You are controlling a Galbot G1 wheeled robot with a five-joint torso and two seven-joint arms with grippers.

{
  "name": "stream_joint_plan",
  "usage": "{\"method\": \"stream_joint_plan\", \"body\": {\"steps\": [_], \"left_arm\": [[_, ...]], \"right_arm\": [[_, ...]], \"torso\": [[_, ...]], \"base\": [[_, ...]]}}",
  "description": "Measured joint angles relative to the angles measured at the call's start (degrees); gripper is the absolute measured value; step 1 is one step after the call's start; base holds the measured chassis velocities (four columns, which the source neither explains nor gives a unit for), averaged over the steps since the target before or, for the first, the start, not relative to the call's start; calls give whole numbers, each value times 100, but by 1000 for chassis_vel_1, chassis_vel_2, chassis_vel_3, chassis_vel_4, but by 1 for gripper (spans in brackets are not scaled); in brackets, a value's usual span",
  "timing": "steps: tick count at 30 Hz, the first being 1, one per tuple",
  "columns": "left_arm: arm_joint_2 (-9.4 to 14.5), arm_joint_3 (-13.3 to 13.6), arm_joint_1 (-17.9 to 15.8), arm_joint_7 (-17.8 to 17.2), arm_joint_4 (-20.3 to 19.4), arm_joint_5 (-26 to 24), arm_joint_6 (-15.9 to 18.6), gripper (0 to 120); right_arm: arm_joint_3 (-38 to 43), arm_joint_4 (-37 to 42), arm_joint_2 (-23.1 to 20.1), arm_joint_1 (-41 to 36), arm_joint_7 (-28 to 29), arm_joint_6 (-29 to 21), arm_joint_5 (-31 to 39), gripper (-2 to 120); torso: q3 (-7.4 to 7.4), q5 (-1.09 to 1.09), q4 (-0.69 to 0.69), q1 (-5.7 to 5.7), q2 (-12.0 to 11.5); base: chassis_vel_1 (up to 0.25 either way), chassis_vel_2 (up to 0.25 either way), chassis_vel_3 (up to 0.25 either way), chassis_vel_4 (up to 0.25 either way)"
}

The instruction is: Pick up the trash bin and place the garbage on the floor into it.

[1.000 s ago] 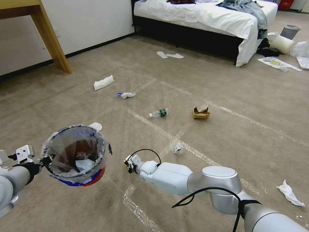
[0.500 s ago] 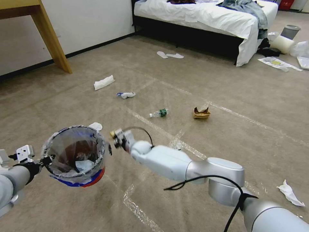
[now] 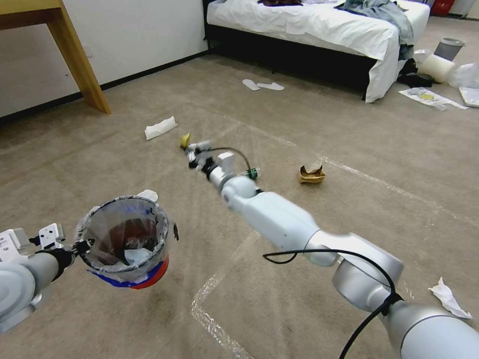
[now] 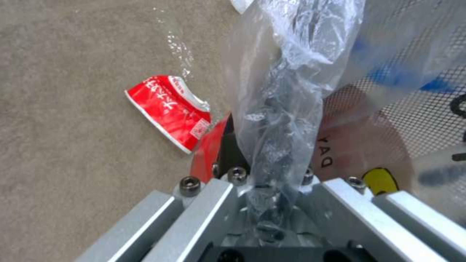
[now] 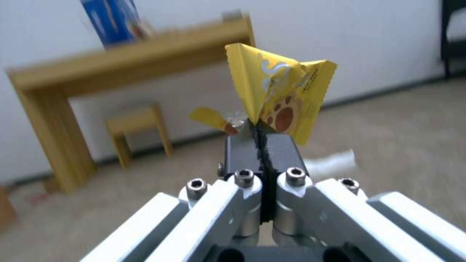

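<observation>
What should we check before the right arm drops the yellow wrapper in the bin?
1. Wrapper held: ok. The right gripper has its jaws shut on the yellow wrapper.
2. Bin held: ok. The left gripper is clamped on the bagged rim of the trash bin, which is off the carpet.
3. Bin mouth open and facing up: ok, the bag lining is spread over the rim.
4. Wrapper over the bin: not ok. The right gripper is raised well beyond and to the right of it.
5. Room in the bin: ok, only some litter at the bottom.
</observation>
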Motion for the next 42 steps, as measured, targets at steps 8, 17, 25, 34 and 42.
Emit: {"method": "stream_joint_plan", "body": {"steps": [8, 17, 25, 34, 42], "left_arm": [[32, 254, -238, 26, 153, 9, -51, 0], [189, 425, -453, 26, 216, -25, -128, 0], [186, 423, -485, 21, 218, -52, -149, 0], [123, 355, -436, 24, 198, -58, -149, 0], [110, 358, -439, 12, 182, -61, -150, 0]], "right_arm": [[932, 1488, -612, -298, -522, 184, 442, 0], [634, 2917, -1298, -503, -1065, 67, 889, 0], [151, 3295, -1762, -522, -1773, 93, 816, 0], [-667, 3757, -2134, -626, -2108, 153, 550, 0], [-1046, 3821, -2211, -675, -2174, 181, 389, 0]], "torso": [[-1, 0, -2, 0, 0], [-1, -1, -2, 0, 0], [-1, -1, -2, 0, 0], [-1, -1, -2, 0, 0], [-1, -2, -1, 0, 0]], "base": [[0, 0, 0, 0], [0, 0, 0, 0], [0, 0, 0, 0], [0, 0, 0, 0], [0, 0, 0, 0]]}}
